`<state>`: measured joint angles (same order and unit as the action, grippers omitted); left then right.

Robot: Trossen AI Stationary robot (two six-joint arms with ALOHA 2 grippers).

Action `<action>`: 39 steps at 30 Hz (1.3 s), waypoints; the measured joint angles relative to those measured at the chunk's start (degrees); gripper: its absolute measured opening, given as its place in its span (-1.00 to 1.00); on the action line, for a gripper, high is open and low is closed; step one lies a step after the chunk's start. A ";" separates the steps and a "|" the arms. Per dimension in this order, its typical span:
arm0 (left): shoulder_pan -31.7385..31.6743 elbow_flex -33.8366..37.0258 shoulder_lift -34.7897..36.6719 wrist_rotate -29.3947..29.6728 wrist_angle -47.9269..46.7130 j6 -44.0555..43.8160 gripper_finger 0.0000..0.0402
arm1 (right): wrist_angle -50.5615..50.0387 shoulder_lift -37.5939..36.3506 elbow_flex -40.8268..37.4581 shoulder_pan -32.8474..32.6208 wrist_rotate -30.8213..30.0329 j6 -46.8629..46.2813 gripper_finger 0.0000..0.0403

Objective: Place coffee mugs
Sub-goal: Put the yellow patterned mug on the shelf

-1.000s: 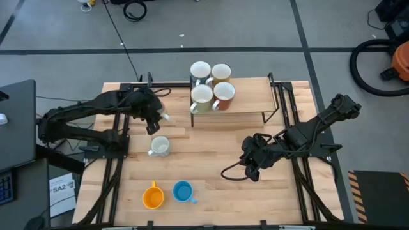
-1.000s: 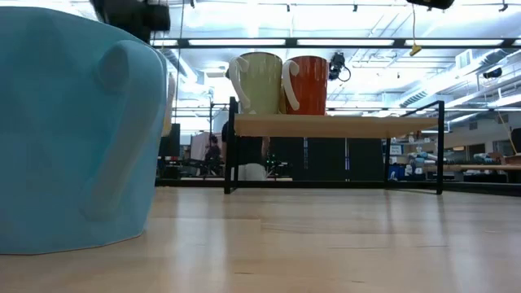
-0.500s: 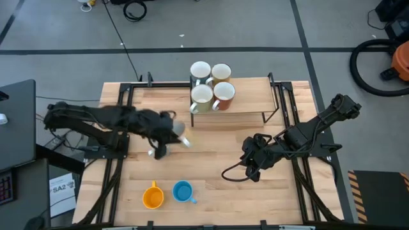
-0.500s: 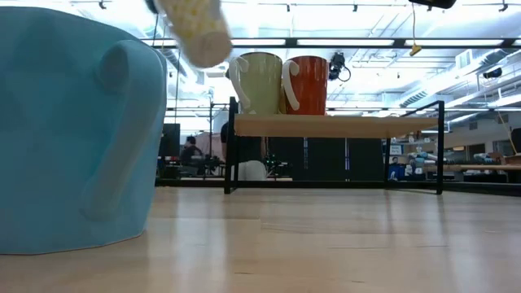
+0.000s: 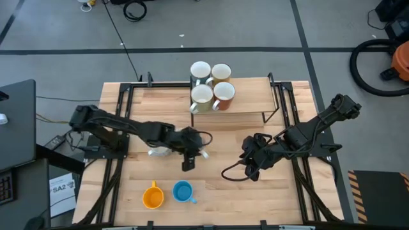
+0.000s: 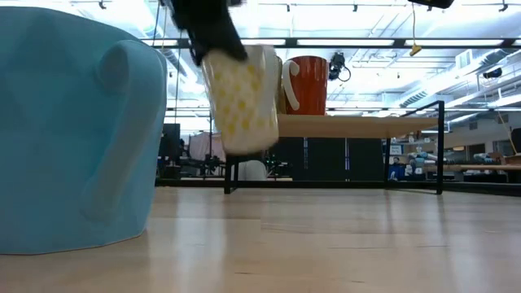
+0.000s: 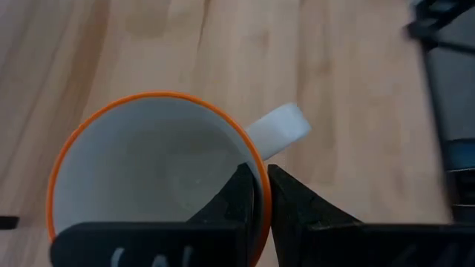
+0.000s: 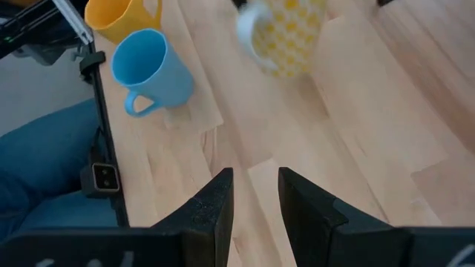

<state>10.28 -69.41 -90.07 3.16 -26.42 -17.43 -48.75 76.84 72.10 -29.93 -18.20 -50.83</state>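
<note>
The wooden surface (image 5: 223,172) fills the middle of the high view, with a low wooden shelf (image 5: 246,102) on black legs at its top edge. Four mugs sit bunched on the shelf's left end: grey mug (image 5: 200,70), cream mug (image 5: 221,72), pale green mug (image 5: 202,96) and reddish-brown mug (image 5: 223,92).

The left arm stretches across to centre frame, and its left gripper (image 5: 190,144) has its fingers (image 7: 241,194) pinched on the rim of a yellow-patterned mug (image 6: 240,98) with an orange lip, held clear above the surface.

The right gripper (image 5: 251,160) sits right of centre, fingers (image 8: 211,204) a little apart, holding nothing.

Down at lower left of the high view, the orange mug (image 5: 152,196) and blue mug (image 5: 183,191) stand just beside each other.
</note>
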 joint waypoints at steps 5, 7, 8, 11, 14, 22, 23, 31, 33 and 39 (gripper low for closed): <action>-0.26 0.07 -5.38 2.43 0.72 0.00 -0.85 | 0.06 0.00 0.00 0.00 -1.69 0.00 -0.44; -0.26 0.07 -6.86 3.39 0.87 0.02 -0.84 | 0.17 0.00 0.00 0.00 -1.70 0.00 -0.44; -0.26 0.07 -7.39 3.62 1.05 0.00 -0.84 | 0.13 0.00 0.00 0.00 -1.72 0.00 -0.44; -0.24 0.04 -8.46 5.07 1.42 0.04 -0.83 | 0.17 0.00 0.00 0.00 -1.81 0.00 -0.44; -0.25 0.04 -8.77 6.56 1.50 0.00 -0.83 | 0.20 0.00 0.00 0.00 -1.91 0.00 -0.44; -0.26 0.04 -9.48 7.73 3.21 0.10 -0.81 | 0.29 0.02 0.00 0.00 -1.94 0.00 -0.44; -0.25 0.04 -9.48 7.74 3.00 0.09 -0.81 | 0.26 0.02 0.00 0.00 -1.91 0.00 -0.44; -0.26 0.04 -9.48 7.67 3.50 0.07 -0.80 | 0.28 0.02 0.00 0.00 -1.92 0.00 -0.44; -0.26 0.04 -9.48 7.56 3.51 0.05 -0.80 | 0.28 0.02 0.00 0.00 -1.91 0.00 -0.44; -0.26 0.04 -9.48 7.61 5.14 0.06 -0.68 | 0.28 0.02 0.00 0.00 -1.91 0.00 -0.44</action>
<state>10.02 -69.37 -99.55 10.78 -21.28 -17.37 -48.47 76.86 72.10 -29.93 -20.12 -50.83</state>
